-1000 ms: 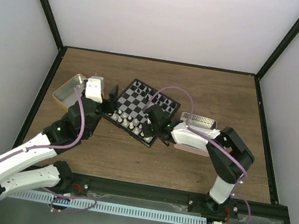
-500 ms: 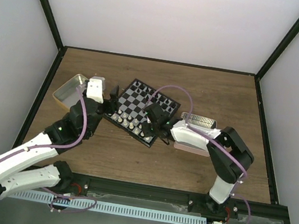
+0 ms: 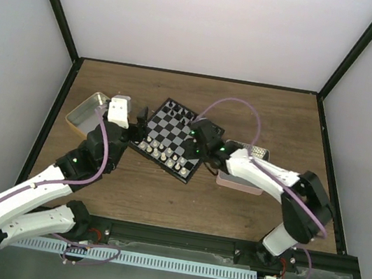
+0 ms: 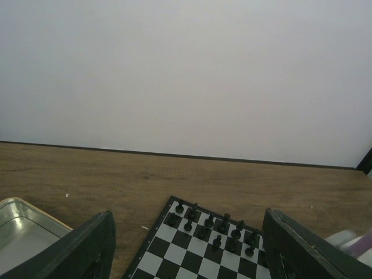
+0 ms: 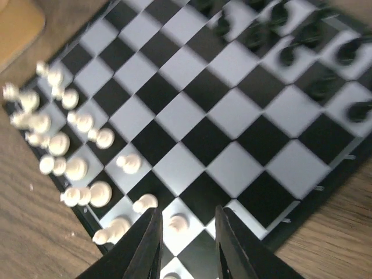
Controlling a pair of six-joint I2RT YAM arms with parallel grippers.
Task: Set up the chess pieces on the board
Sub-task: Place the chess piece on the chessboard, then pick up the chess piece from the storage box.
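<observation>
Right pincer (image 5: 187, 212), open a tiny bit, hangs over the small black-and-grey checked board (image 5: 192, 116) at its 4 o'clock edge. Left pincer (image 4: 187, 215) is open wide at 9 o'clock.

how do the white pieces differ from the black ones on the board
Colour: the white pieces are cream, the black pieces dark. Place: the white pieces crowd the board at its near edge, the black pieces at its far edge. The right end effector hangs over the white pieces' side, away from the black pieces. Both stand on the board in rough rows.

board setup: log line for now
left jaws: open, beside board | right jaws: open above white pieces | black pieces: far rows
</observation>
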